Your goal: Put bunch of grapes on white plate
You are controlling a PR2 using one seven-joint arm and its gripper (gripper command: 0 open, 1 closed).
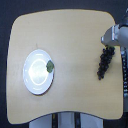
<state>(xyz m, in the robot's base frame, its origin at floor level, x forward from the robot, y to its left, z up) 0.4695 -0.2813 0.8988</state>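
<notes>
The bunch of grapes (105, 61) is a long dark cluster at the exterior view's right, over the wooden table near its right edge. My gripper (108, 44) sits at the bunch's top end, its grey body coming in from the upper right; its fingers look closed on the stem end, though the blur hides the contact. Whether the bunch hangs or rests on the table I cannot tell. The white plate (35, 75) lies on the table's left side, far from the gripper.
A small green lump (49, 66) sits on the plate's right rim. The light wooden table (75, 70) has rounded corners and dark floor around it. Grey arm parts (124, 75) run down the exterior view's right edge.
</notes>
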